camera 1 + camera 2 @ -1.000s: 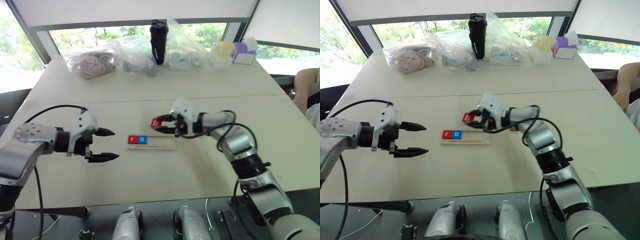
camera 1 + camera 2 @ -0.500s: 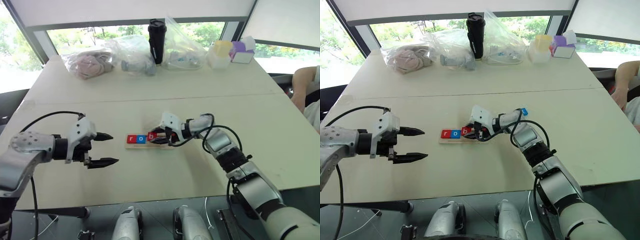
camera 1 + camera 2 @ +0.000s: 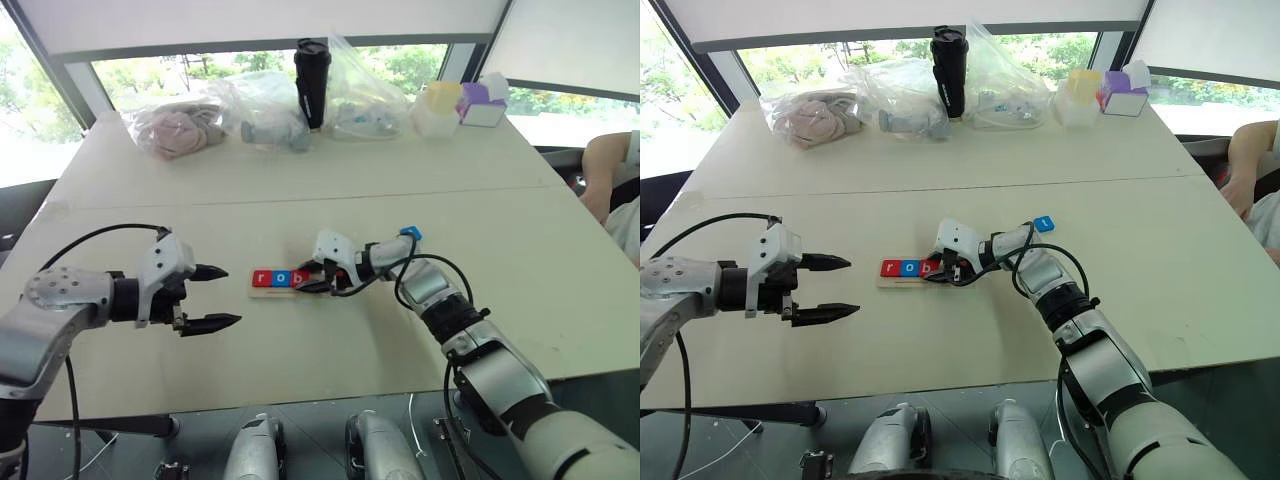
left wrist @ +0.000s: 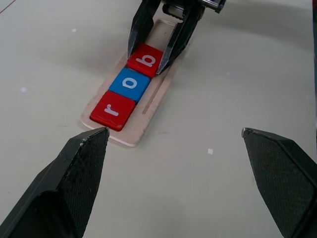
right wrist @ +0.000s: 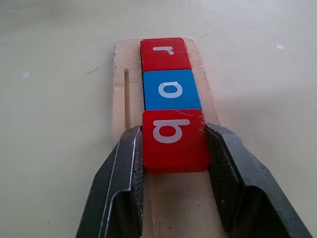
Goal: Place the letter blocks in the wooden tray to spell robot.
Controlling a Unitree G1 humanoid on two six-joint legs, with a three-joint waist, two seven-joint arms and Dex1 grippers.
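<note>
An office or lab-like room is suggested. A wide pale desk made of two joined tops is set against large windows at 12 o'clock, through which trees are seen. Roller blinds are half lowered. Plastic bags, a black tumbler and small boxes are lined along the far edge.

At the far edge of the pale table, a black tumbler stands upright between clear plastic bags: one holds pinkish things, another grey things, a third sits just beside it. Farther right stand a yellow box and a purple box. A person's arm shows at the right edge.
</note>
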